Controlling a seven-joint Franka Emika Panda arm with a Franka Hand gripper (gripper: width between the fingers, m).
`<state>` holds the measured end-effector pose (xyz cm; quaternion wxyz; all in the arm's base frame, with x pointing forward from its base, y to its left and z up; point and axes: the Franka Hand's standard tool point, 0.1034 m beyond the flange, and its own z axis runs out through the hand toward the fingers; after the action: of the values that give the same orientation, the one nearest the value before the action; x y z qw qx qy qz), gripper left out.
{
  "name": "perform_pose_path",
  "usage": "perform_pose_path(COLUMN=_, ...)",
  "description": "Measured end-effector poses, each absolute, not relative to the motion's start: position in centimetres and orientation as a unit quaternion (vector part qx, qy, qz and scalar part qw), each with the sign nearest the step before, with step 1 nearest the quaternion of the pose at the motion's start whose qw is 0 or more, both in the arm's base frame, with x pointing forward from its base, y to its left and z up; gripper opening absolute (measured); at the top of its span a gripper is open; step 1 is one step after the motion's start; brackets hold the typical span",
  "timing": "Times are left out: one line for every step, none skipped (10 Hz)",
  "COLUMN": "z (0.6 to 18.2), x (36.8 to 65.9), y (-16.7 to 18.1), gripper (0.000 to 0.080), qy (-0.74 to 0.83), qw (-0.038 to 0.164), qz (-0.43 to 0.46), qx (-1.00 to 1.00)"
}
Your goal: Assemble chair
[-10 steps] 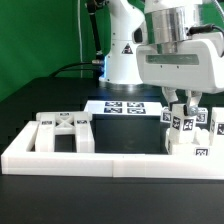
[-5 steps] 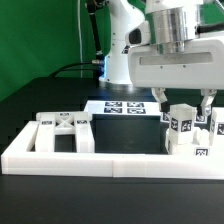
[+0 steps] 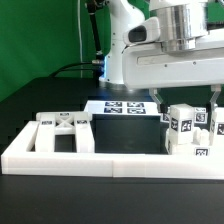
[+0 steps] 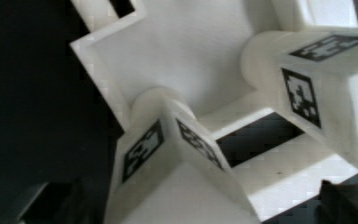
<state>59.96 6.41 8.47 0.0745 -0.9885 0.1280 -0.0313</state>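
The pincer (image 3: 187, 97) hangs spread wide and holds nothing; both dark fingers are clear of every part. Directly beneath it sits a cluster of the chair's blocky pieces (image 3: 184, 128), upright and close together, their square tags facing outward. The wrist view looks straight down on that cluster. Two tagged blocks (image 4: 167, 145) rise from a flat white part, and a dark fingertip shows at each edge of the picture, neither touching them.

The ladder-like frame (image 3: 62, 131) lies well away from the pincer, toward the exterior view's left, inside the border rail (image 3: 100, 158). The marker board (image 3: 125, 108) lies behind and to that same side of the pincer.

The step in hand looks like work on the cluster below, with the chair far from finished, since the frame is apart from it. The next move calls either for a descent that brackets one block squarely between the fingers, or for a sideways pass to the frame. Whether the blocks are seated firmly cannot be told.
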Motion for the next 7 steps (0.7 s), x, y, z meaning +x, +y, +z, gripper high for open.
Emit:
perform_pose_path(z=8.45, x=59.98, y=6.11, gripper=0.0649, qy=0.076, qw=0.072, qz=-0.035, qx=-0.994)
perform_pose_path(z=8.42, x=60.01, y=5.96, gripper=0.0649, qy=0.038, qw=0.069, qz=-0.039, qx=-0.996)
perform_pose_path(z=8.35, x=60.01, y=5.87, gripper=0.0649, qy=-0.019, qw=0.063, qz=-0.044, qx=-0.997)
perform_pose_path(z=8.32, x=60.0, y=5.83, gripper=0.0649, qy=-0.049, qw=0.061, qz=-0.045, qx=-0.996)
perform_pose_path(z=8.25, x=59.98, y=5.62, gripper=0.0649, qy=-0.085, qw=0.059, qz=-0.047, qx=-0.994)
perform_pose_path(z=8.14, x=59.92, y=5.44, gripper=0.0649, qy=-0.116, qw=0.058, qz=-0.048, qx=-0.99)
perform_pose_path(z=8.14, x=59.89, y=5.69, gripper=0.0649, qy=-0.12, qw=0.058, qz=-0.048, qx=-0.99)
